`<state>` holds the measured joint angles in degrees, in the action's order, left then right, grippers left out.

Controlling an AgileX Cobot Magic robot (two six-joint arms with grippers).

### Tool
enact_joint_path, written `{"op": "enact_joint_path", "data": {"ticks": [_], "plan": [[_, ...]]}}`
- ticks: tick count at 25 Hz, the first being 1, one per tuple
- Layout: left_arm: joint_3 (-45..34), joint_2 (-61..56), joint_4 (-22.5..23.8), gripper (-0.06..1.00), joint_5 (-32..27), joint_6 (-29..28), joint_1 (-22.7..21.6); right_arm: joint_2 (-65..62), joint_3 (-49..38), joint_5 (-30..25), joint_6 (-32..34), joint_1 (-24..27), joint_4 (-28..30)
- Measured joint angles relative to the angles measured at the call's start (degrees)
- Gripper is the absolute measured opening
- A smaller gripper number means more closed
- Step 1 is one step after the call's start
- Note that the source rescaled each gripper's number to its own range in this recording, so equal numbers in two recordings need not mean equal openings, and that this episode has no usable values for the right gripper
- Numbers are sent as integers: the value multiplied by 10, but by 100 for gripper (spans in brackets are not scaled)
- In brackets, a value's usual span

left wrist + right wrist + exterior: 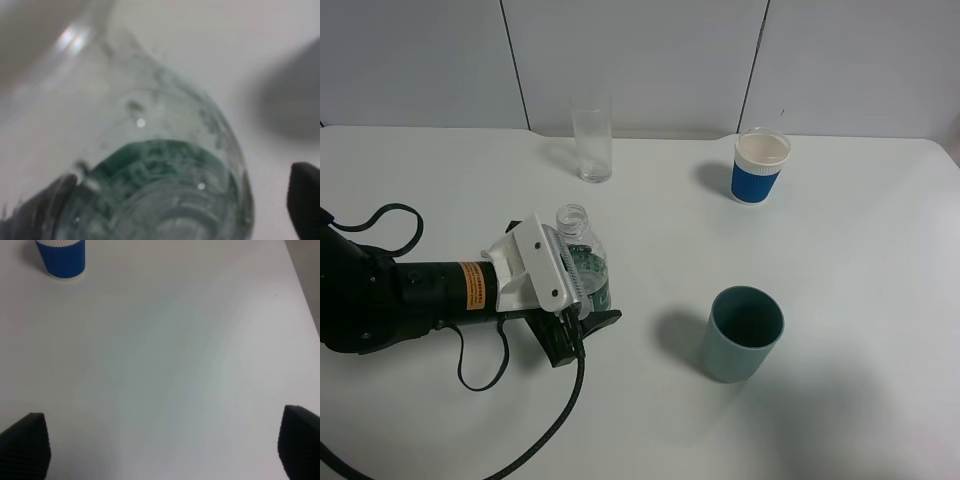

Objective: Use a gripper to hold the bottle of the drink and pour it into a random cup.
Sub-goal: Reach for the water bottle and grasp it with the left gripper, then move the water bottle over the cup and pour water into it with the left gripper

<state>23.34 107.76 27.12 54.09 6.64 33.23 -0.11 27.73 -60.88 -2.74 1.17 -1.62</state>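
Found the left pincer [582, 298] on the near left of the bench [860, 300], spread wide and straddling the bottle [582, 250] at its green label, seemingly clear of the plastic on one side; right pincer [160, 447] likewise gaping over the bench. Judged the bottle light, thin-walled and slick, liable to buckle and slop through its capless neck, so best clamped gently across the labelled middle. Stood upright, long axis vertical, mouth up, with the cup [591, 145] well beyond at the far side.
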Motion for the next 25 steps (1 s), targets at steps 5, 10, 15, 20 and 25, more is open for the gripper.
{"op": "enact_joint_path", "data": {"ticks": [5,10,15,20,25], "plan": [[7,0,4,76,2,-2,0,0,0,0,0,0,0],[8,0,6,1,3,-3,0,0,0,0,0,0,0],[8,0,6,0,3,-4,0,0,0,0,0,0,0],[8,0,3,0,1,-4,0,0,0,0,0,0,0],[8,-5,-5,0,-7,-4,0,0,0,0,0,0,0]]}}
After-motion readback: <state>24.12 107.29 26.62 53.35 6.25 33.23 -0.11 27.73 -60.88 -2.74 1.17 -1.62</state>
